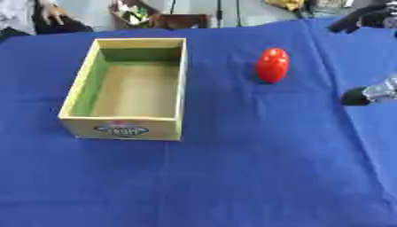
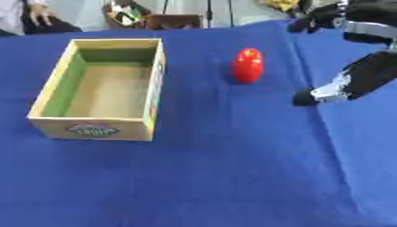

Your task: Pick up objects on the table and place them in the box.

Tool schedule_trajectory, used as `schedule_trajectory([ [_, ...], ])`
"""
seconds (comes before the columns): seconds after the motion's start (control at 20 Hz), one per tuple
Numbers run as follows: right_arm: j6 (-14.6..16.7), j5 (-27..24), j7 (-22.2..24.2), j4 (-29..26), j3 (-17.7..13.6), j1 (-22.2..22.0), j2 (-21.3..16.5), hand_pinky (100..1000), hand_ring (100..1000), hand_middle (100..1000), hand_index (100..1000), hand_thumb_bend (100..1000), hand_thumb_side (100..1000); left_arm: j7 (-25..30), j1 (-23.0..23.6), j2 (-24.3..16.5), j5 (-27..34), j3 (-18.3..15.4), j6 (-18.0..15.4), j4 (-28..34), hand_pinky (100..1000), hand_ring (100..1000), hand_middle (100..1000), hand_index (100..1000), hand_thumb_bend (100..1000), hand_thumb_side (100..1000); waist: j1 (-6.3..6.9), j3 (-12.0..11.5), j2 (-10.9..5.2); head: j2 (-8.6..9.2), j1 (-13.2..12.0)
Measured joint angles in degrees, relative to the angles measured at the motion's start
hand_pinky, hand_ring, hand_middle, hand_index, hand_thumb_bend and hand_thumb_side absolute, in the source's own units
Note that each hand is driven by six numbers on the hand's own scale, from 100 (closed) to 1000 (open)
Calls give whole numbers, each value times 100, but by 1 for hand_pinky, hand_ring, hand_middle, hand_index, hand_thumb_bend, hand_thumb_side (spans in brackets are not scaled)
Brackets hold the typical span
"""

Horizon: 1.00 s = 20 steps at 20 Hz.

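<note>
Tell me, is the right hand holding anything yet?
Nothing held. The right hand is off to the right of the red object, not touching it; the box holds nothing.

Two markings found. The box (image 1: 124,91) carries an oval label (image 1: 122,130) on its near outer wall, centred low on that face. The label is dark with pale lettering and a red strip along its top edge; the lettering cannot be read. A coloured patch shows on the box's right outer wall, likewise unreadable.
</note>
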<state>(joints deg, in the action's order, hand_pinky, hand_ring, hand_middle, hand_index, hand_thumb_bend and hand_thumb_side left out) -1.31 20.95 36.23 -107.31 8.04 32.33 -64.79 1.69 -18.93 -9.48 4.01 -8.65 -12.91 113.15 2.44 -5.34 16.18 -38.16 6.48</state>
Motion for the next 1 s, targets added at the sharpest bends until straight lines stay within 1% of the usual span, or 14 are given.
schedule_trajectory([
  [0.25,68,153,247,693,227,590,249,918,887,902,1000,675,694,29,-18,0,7,4,-9,-5,122,391,465,645,100,810,-7,-40,13,28,125],
  [0.5,219,311,529,1377,427,1125,565,897,866,904,1000,674,679,48,-33,1,22,34,-7,-27,120,391,465,643,100,810,-12,-84,79,48,177],
  [0.6,289,434,629,1654,505,1336,703,899,868,904,1000,673,673,62,-41,1,24,35,-7,-32,119,391,465,642,100,810,-14,-112,110,52,202],
  [0.65,327,512,667,1800,538,1439,774,901,871,905,1000,649,671,69,-47,1,25,36,-8,-33,119,391,464,642,100,811,-16,-122,129,55,219],
  [0.7,360,593,699,1951,565,1543,848,901,871,905,1000,677,668,76,-58,2,26,37,-11,-33,119,391,464,642,100,811,-16,-139,148,67,229],
  [0.75,392,678,727,2106,589,1645,925,899,872,906,1000,684,657,81,-68,2,28,38,-15,-33,118,391,464,641,100,811,-16,-153,168,77,244],
  [1.0,562,1118,891,2884,653,2115,1329,894,871,907,1000,679,644,92,-97,30,43,67,-17,-34,117,391,465,640,100,812,-31,-222,258,102,314],
])
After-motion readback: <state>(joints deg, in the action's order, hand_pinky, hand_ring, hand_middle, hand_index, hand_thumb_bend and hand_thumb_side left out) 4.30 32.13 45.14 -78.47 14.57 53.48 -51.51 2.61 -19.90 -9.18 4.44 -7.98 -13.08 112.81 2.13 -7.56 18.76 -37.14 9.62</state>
